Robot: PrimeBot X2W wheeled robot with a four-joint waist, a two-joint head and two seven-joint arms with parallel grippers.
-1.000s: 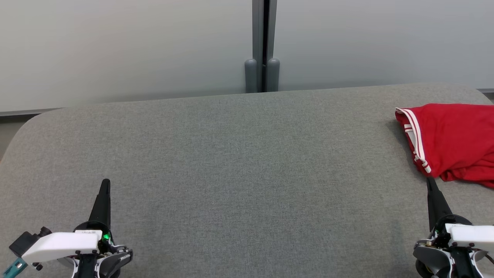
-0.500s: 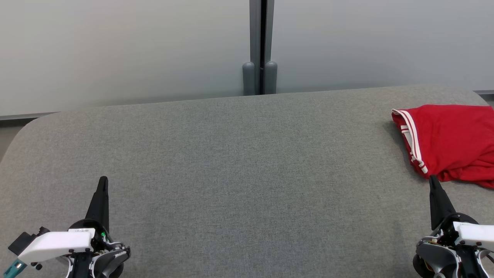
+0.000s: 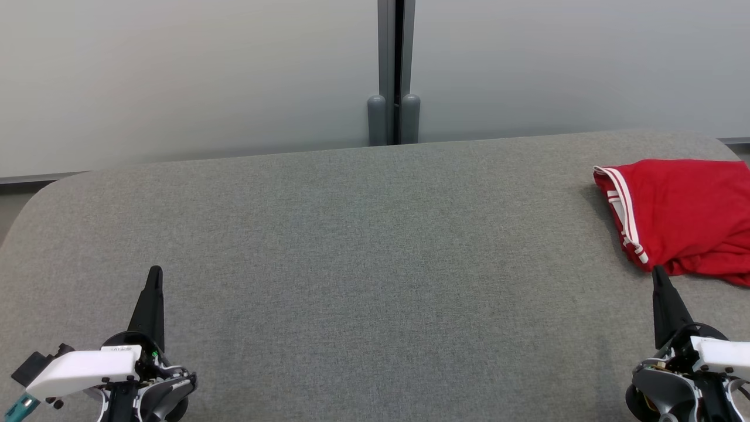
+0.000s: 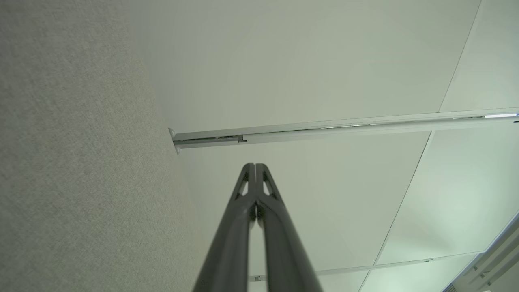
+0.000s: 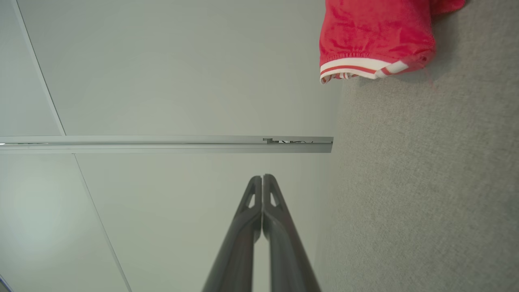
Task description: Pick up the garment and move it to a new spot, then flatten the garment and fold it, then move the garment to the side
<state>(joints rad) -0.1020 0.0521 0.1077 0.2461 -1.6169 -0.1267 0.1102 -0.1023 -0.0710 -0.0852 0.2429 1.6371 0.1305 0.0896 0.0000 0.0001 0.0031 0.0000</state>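
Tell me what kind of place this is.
Probably an office or lab test area: a grey fabric-covered surface set against pale partition panels joined by a metal post, with one red garment.

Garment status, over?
Left gripper shut, empty. Right gripper shut, empty, near red garment. Garment lies on grey surface, right end. Nothing between.

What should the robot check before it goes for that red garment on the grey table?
1. Red garment resting on the grey table: ok.
2. Whole garment visible: not ok, its right part runs off the head view.
3. Right hand close to garment: ok, tip just short of its near edge.
4. Right hand ready to grasp: not ok, fingers shut.
5. Left hand free: ok, shut on nothing.
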